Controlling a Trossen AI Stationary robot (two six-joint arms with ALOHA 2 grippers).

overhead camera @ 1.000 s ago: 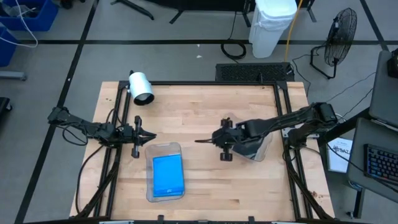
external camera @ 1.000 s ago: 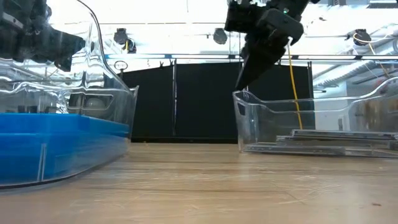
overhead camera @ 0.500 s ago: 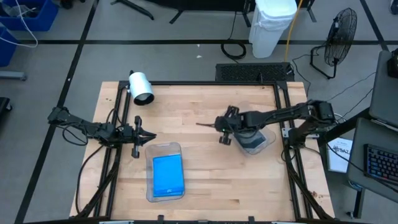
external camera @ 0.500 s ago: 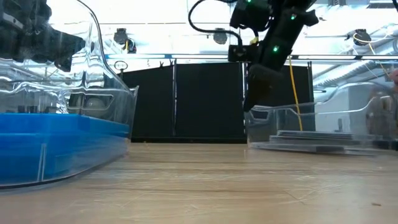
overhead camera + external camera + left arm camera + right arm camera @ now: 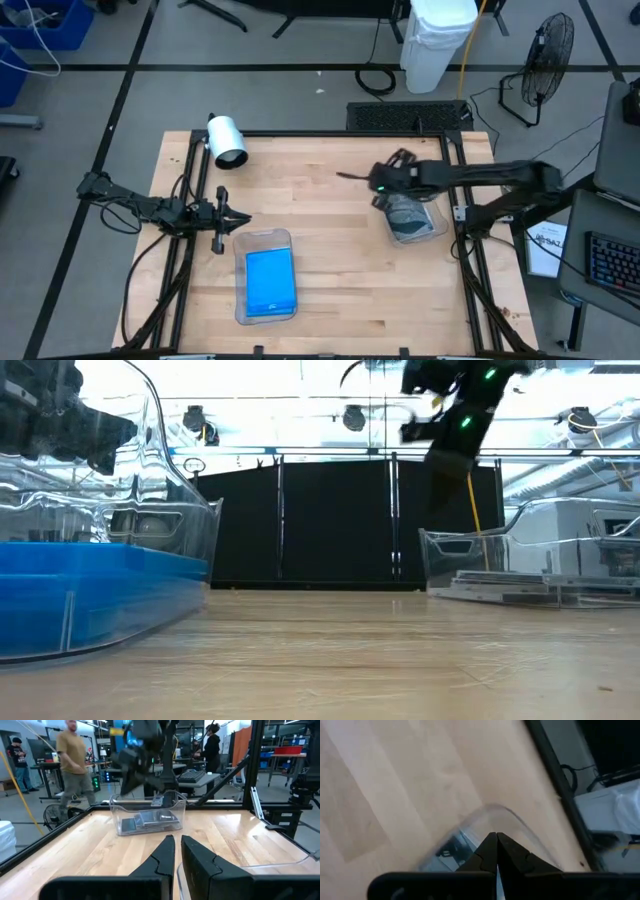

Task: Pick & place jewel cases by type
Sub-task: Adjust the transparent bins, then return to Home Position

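Note:
Bright blue jewel cases [image 5: 270, 280] [image 5: 90, 575] lie stacked flat in a clear tray [image 5: 262, 236] near the table's near edge. Grey translucent cases [image 5: 408, 215] [image 5: 520, 585] [image 5: 150, 820] lie flat in a second clear tray [image 5: 440, 545] on the right side. My right gripper [image 5: 380, 176] [image 5: 496, 836] is shut and held above the table, left of and beyond that tray, pointing left. My left gripper [image 5: 243, 217] [image 5: 177, 840] waits shut at the left, just beyond the blue tray.
A white cylinder [image 5: 227, 140] stands at the table's far left corner. Black frame rails [image 5: 455, 200] run along the table's edges. Bare wood [image 5: 320, 270] lies between the two trays. People [image 5: 75, 765] stand in the room beyond the table.
My right gripper has risen and swung from beside the grey-case tray toward the table's far edge, staying shut. The tray with the grey cases has slid a little toward the far right.

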